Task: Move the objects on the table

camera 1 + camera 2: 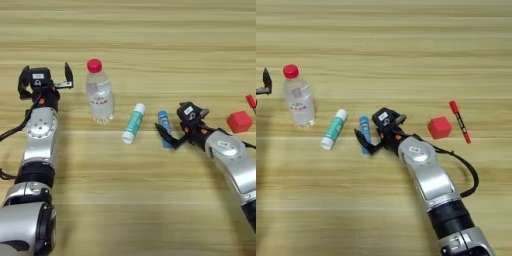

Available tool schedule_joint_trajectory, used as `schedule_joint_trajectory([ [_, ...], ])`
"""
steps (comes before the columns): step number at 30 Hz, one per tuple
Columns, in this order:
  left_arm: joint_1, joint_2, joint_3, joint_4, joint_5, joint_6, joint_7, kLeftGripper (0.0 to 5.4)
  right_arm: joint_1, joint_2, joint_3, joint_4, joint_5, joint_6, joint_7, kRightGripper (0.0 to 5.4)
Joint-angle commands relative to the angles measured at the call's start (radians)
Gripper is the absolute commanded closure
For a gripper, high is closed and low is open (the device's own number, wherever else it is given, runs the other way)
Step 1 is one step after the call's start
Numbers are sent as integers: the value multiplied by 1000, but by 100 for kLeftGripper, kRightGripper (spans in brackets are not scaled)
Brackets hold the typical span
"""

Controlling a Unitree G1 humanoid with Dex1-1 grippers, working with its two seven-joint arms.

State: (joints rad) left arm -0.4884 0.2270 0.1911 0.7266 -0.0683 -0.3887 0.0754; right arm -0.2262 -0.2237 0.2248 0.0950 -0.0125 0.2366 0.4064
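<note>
Objects lie in a row across the table. A clear bottle with a red cap stands upright at the left. To its right lie a green-and-white tube and a blue tube. Further right are a small red cube and a red-and-black marker. My right gripper is open, low over the table just right of the blue tube. One black finger lies against that tube's near end. My left gripper is open just left of the bottle, holding nothing.
The wood stretches bare behind the row of objects and in front of it between my two arms. My right forearm runs from the lower right toward the middle. A black cable loops beside it.
</note>
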Motion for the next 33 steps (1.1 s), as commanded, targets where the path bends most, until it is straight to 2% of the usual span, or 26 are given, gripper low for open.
schedule_joint_trajectory([
  [1, 3, 0, -2, -10, 11, 19, 2, 0, 8, -14, -15, -38, 5, 29, 11, 4],
  [11, 3, 0, -2, -11, 12, 20, 2, 0, 13, -16, -28, -52, 2, 41, 8, 4],
  [25, 3, 0, -1, -10, 11, 19, 2, 0, 73, -1, -31, -136, 37, 133, 21, 4],
  [33, 2, -1, -2, -9, 13, 19, 4, 0, 83, -1, -48, -86, 36, 138, 3, 4],
])
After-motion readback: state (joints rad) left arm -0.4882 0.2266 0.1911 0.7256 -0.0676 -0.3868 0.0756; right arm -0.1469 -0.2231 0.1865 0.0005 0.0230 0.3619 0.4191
